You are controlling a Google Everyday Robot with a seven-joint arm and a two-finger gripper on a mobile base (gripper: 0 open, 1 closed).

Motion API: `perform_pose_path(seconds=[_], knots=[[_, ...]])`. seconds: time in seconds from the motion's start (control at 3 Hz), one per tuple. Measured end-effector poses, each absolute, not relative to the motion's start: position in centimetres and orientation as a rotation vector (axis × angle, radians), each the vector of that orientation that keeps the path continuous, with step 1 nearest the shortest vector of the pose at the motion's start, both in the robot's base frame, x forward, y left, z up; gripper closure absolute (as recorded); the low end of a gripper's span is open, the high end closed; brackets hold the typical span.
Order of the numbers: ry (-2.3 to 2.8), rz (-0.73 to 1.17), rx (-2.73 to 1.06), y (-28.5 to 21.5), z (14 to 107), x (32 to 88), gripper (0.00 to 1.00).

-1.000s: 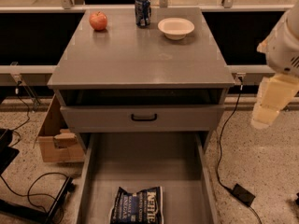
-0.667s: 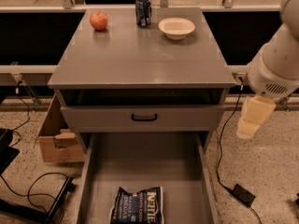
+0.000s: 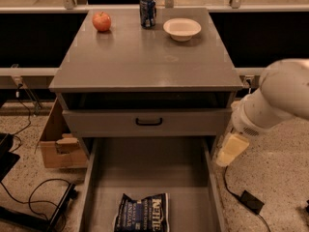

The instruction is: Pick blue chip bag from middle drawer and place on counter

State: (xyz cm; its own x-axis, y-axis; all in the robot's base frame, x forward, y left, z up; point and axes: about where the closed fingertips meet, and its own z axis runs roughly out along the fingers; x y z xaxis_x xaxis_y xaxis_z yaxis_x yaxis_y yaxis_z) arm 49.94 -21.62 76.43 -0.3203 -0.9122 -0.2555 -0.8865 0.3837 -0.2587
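Note:
The blue chip bag (image 3: 142, 213) lies flat on the floor of the open middle drawer (image 3: 145, 166), near its front end at the bottom of the camera view. The counter (image 3: 145, 57) is the grey cabinet top above. My gripper (image 3: 228, 151) hangs from the white arm at the right, beside the drawer's right wall, above and to the right of the bag and apart from it. It holds nothing that shows.
On the counter's far edge stand a red apple (image 3: 101, 21), a blue soda can (image 3: 147, 11) and a white bowl (image 3: 182, 29). A shut drawer front with a black handle (image 3: 148, 122) sits above the open drawer. A cardboard box (image 3: 55, 141) and cables lie on the floor at the left.
My arm and gripper have moved left and down, from beside the counter's right edge to beside the drawer's right wall. The bag has not moved.

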Motion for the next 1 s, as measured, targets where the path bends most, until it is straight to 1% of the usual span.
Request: perform_pose_path(seconds=[0.33,1.0], knots=[[2.265,0.072,-1.454,-19.50,70.61,49.63,0.00],[2.239,0.099,-1.419,-18.75,70.03,50.44,0.00]])
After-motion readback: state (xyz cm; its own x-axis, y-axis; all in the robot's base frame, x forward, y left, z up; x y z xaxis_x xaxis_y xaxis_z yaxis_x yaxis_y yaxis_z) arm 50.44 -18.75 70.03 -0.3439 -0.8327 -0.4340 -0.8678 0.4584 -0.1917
